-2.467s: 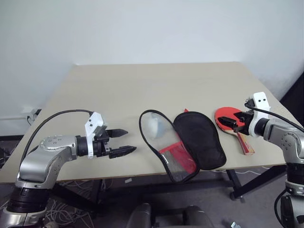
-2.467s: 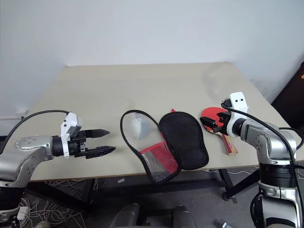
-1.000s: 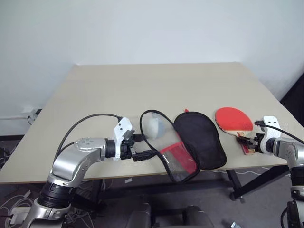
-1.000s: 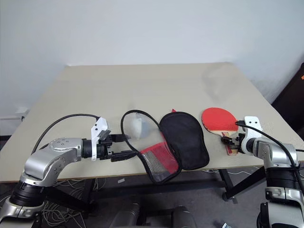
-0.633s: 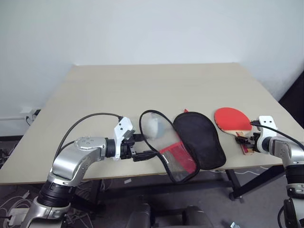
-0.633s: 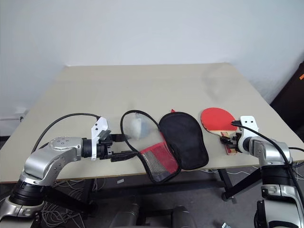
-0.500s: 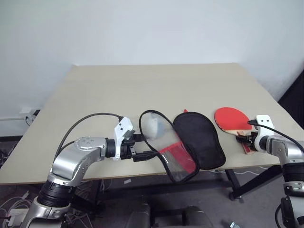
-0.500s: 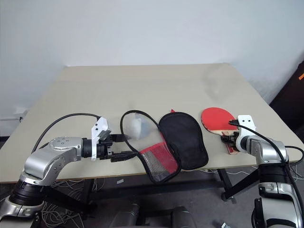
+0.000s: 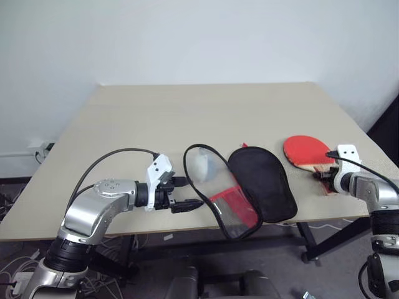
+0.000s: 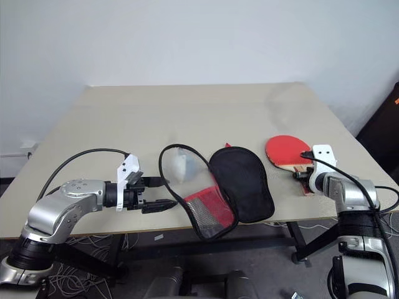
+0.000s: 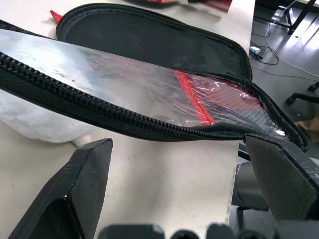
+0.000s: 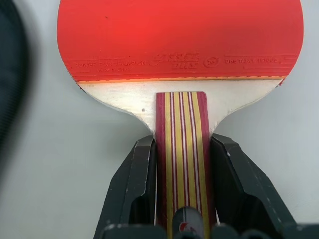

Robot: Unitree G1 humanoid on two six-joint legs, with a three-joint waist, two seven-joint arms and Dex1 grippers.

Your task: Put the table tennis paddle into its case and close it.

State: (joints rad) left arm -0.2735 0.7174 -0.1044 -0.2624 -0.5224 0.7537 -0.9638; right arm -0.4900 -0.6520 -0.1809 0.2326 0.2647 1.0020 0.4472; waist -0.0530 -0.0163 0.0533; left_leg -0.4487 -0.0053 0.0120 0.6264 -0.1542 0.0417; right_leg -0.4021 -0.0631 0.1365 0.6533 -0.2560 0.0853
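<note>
While right gripper (image 12: 181, 164) clamps paddle (image 12: 179, 42) by its handle, left gripper (image 11: 174, 164) gapes wide beside case (image 9: 262, 180) (flap unheld); insertion could shove it.

The paddle (image 12: 179, 37) has a smooth, matt red rubber face with faint embossed lettering along its lower edge. Below the rubber the blade is pale bare wood, and the handle (image 12: 181, 149) is striped wood in red, yellow and dark lines. The case (image 9: 259, 180) is soft black cloth inside, matt, with a coarse black zipper (image 11: 99, 107) of moulded teeth round the rim. Its raised flap (image 11: 149, 87) is clear glossy plastic film, wrinkled and reflective, over red mesh cloth. The counter (image 9: 206, 112) is smooth matt beige laminate. The fingers (image 12: 132, 184) are hard black plastic, matt, lightly scuffed at the edges.
</note>
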